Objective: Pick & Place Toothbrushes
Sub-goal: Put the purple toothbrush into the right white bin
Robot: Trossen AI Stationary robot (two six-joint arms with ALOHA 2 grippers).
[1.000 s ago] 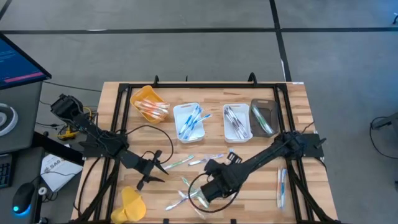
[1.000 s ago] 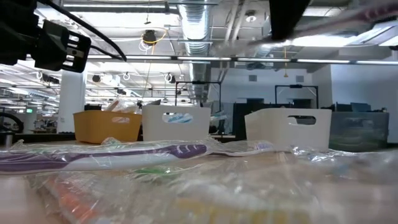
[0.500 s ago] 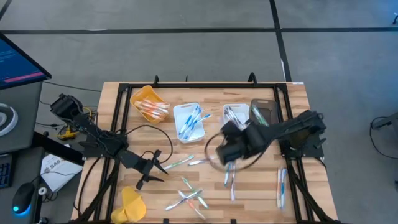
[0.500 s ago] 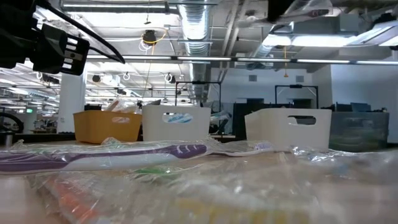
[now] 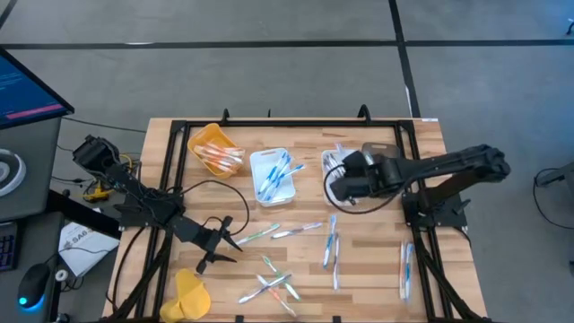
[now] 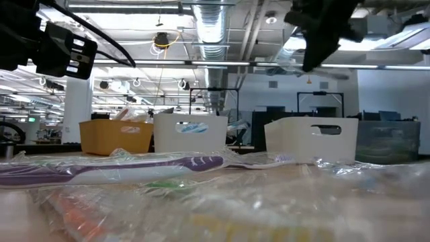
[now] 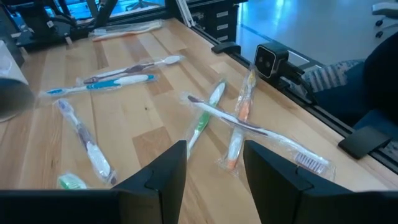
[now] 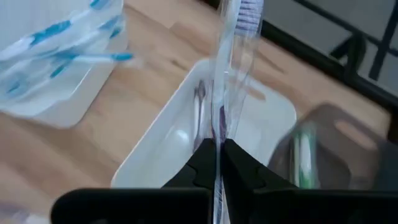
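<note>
A grey floor surrounds the wooden table (image 5: 377,260), where wrapped toothbrushes (image 5: 269,285) are scattered. One purple toothbrush (image 8: 233,37) is pinched by the right gripper (image 8: 217,152) above a white tray (image 8: 186,134). The left gripper (image 7: 211,168) is held part open, empty.

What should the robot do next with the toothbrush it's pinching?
Probably lower it and let go: the right gripper is shut on a wrapped purple toothbrush, held over the white tray that already has similar greyish brushes in it.

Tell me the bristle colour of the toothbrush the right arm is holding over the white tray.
Purple bristles on the wrapped toothbrush, pinched by the right gripper; the right wrist view shows it best.
</note>
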